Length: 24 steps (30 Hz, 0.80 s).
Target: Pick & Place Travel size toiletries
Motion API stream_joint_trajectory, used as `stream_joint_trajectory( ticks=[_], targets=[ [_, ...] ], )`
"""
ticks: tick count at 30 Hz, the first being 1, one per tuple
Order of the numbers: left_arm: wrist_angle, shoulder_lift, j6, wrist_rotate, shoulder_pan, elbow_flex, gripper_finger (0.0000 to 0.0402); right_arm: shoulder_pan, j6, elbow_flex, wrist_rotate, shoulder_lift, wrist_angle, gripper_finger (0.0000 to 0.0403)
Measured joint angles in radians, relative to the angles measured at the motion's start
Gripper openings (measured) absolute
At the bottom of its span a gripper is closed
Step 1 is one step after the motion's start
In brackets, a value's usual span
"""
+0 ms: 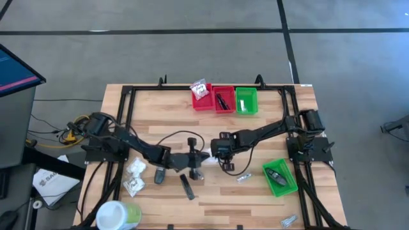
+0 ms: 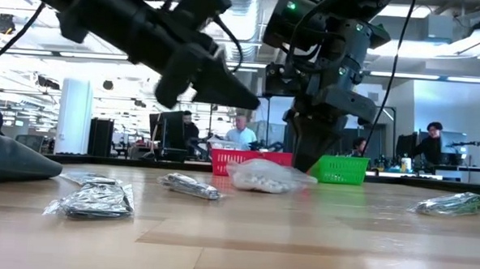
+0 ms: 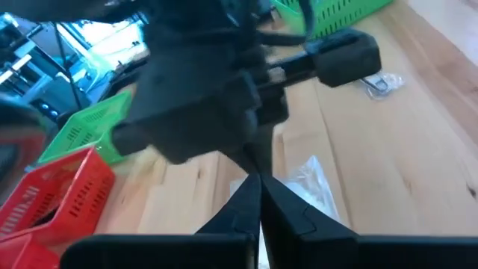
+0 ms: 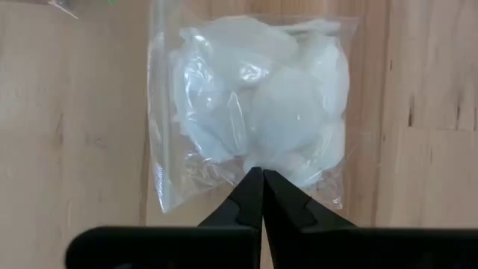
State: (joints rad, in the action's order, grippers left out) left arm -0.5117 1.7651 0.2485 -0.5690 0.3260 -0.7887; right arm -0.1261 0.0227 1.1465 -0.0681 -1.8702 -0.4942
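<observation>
A clear plastic packet with white contents (image 4: pixel 254 104) lies flat on the wooden table; it also shows in the low view (image 2: pixel 267 175) and the left wrist view (image 3: pixel 314 187). My right gripper (image 4: pixel 260 173) is shut and points down over the packet's near edge, at mid-table (image 1: pixel 220 160). My left gripper (image 3: pixel 259 183) is shut and empty, raised above the table just left of the packet (image 1: pixel 193 160), pointing toward the right arm. More packets (image 1: pixel 134 176), a dark oval (image 1: pixel 158 176), a dark stick (image 1: pixel 186 186) and a silvery sachet (image 1: pixel 243 177) lie around. My right gripper's shut fingertips (image 4: pixel 250 187) stand over the packet's edge (image 4: pixel 246 161) from above, pointing down. The packet lies flat on the table. I cannot tell whether the fingertips touch it or have any plastic between them.
Two red bins (image 1: pixel 214 99) and a green bin (image 1: pixel 246 101) stand at the far edge; one red bin holds a packet. Another green bin (image 1: pixel 279 177) with dark items is at the right. A white-and-green tub (image 1: pixel 118 216) lies near left. People sit beyond the table (image 2: pixel 240 134).
</observation>
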Motion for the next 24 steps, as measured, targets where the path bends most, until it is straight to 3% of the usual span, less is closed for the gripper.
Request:
stream_joint_trajectory(
  ticks=[4, 10, 13, 24],
  targets=[
    [0.002, -0.047, -0.016, 0.006, 0.0, 0.044, 0.0, -0.011, -0.005, 0.001, -0.005, 0.002, -0.011, 0.0],
    [-0.002, -0.058, -0.003, 0.165, 0.0, 0.081, 0.0007, -0.02, 0.009, 0.0, -0.009, 0.05, -0.06, 0.0],
    [-0.005, -0.025, 0.004, 0.181, 0.0, 0.078, 0.0023, -0.026, 0.011, 0.0, -0.011, 0.076, -0.041, 0.0],
    [-0.01, 0.091, 0.061, 0.175, -0.011, 0.029, 0.0174, -0.029, 0.005, -0.004, -0.011, 0.063, 0.009, 0.0]
  ],
)
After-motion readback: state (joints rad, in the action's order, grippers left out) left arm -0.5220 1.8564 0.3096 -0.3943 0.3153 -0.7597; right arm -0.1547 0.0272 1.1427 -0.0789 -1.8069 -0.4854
